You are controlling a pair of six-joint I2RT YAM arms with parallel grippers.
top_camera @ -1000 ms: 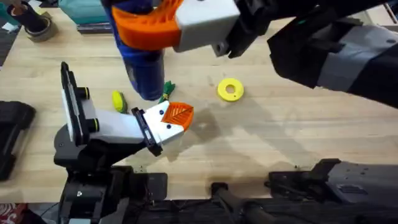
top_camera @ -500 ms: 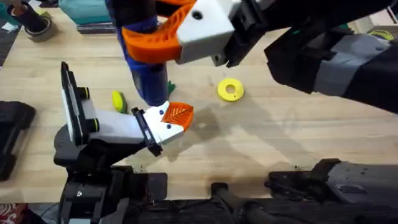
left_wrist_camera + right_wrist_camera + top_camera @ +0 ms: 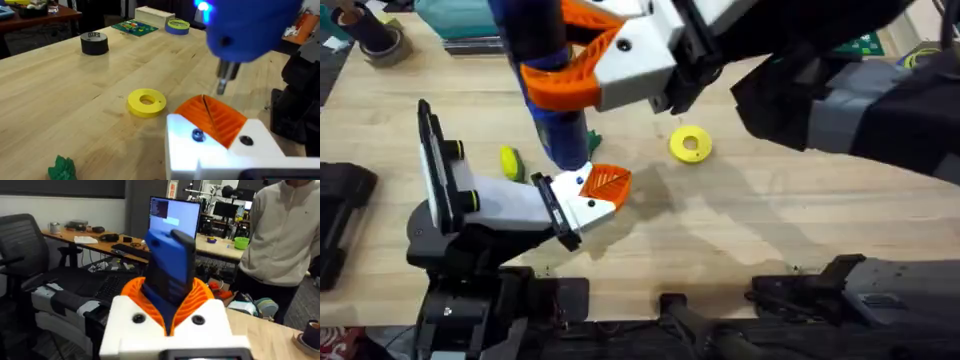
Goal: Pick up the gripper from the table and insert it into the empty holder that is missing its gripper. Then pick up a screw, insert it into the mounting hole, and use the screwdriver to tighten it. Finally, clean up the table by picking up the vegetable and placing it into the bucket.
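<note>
Screwdriver (image 3: pixel 558 120) lowered since earlier, right gripper (image 3: pixel 595 60) clamping it, bit apparently just above holder (image 3: pixel 220 150) in left wrist view

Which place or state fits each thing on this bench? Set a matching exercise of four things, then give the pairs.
Things
1. screwdriver
2. gripper
3. yellow ring
4. black tape roll

Places or states
A. lying free on the table, beside the holder
B. seated in the white holder
C. standing farther back on the table, alone
D. clamped in the right end effector, bit pointing down

Pairs: 1-D, 2-B, 3-A, 4-C
</note>
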